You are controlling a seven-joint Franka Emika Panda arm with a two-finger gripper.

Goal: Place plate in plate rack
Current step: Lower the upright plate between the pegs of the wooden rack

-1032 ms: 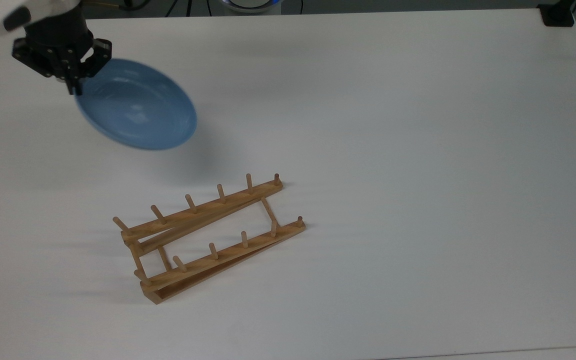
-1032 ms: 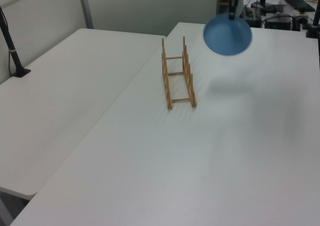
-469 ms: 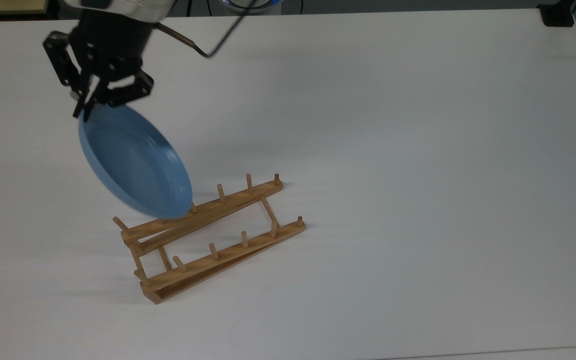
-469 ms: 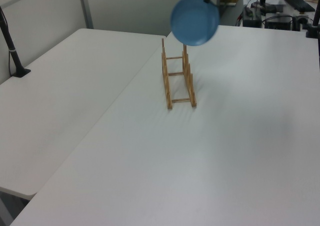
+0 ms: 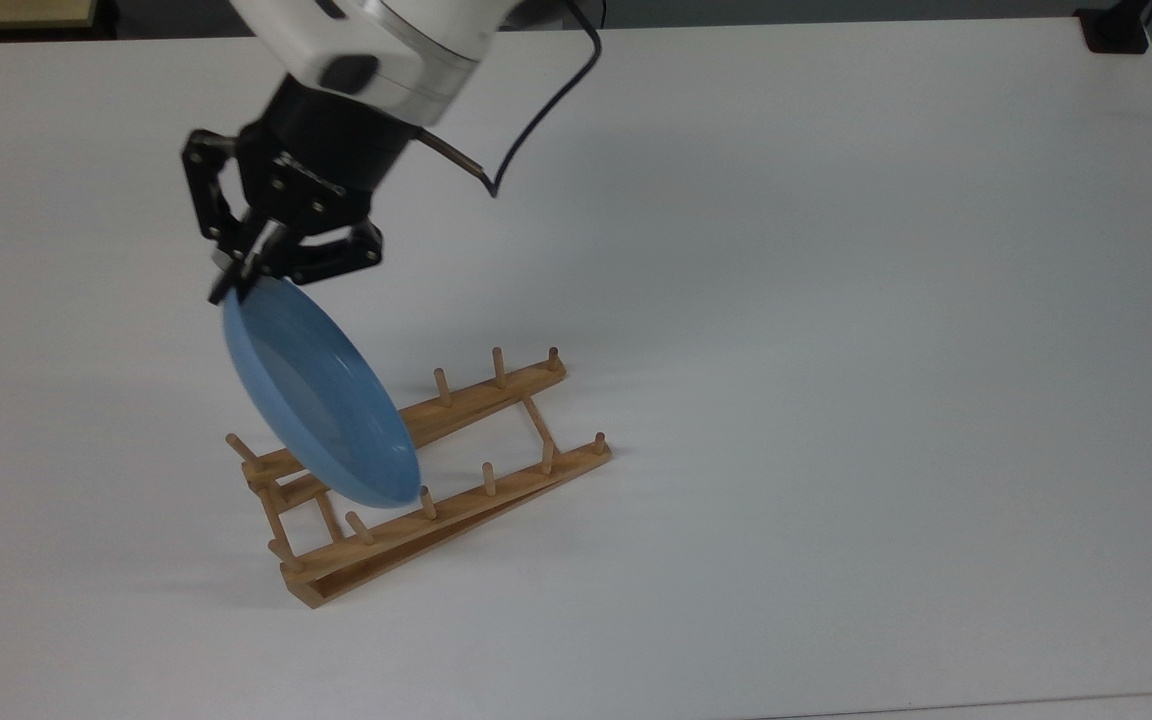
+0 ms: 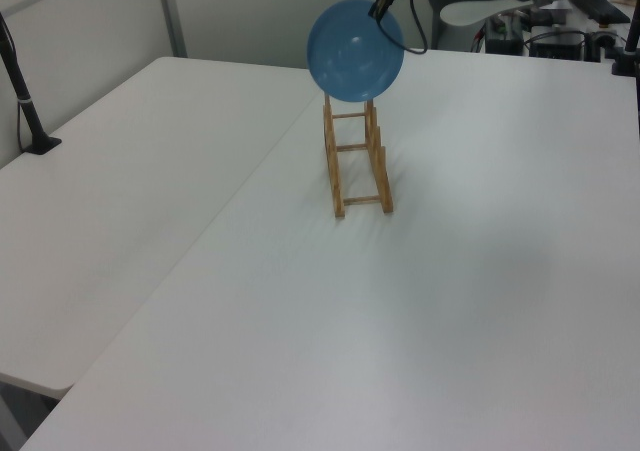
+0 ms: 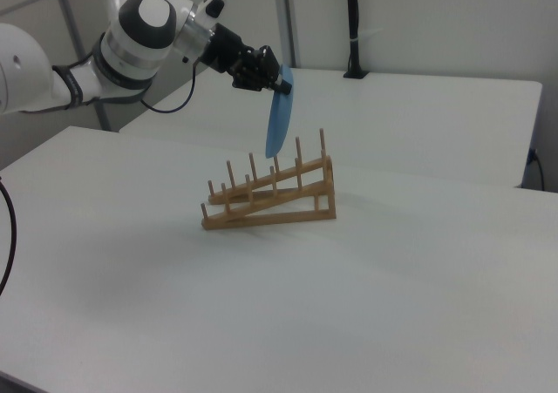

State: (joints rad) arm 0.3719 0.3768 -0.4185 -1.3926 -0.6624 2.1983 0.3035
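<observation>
My gripper (image 5: 236,282) is shut on the upper rim of the light-blue plate (image 5: 321,405), which hangs on edge, nearly upright. The plate hovers over the wooden plate rack (image 5: 466,500), near the top view's left end of it. In the right view the plate (image 7: 278,123) hangs edge-on just above the pegs of the rack (image 7: 270,197), at its taller end, with the gripper (image 7: 283,86) pinching its top. In the left view the plate (image 6: 354,50) faces the camera above the rack (image 6: 357,166) and covers its far pegs.
The rack stands on a wide white table (image 5: 836,300). A second white table (image 6: 120,181) adjoins it on the left view's left, with a black post (image 6: 22,96) on it. A black clamp (image 5: 1114,28) sits at the top view's upper right corner.
The arm carried the plate from the top view's upper left down over the rack. The plate tipped from a slant to standing nearly on edge.
</observation>
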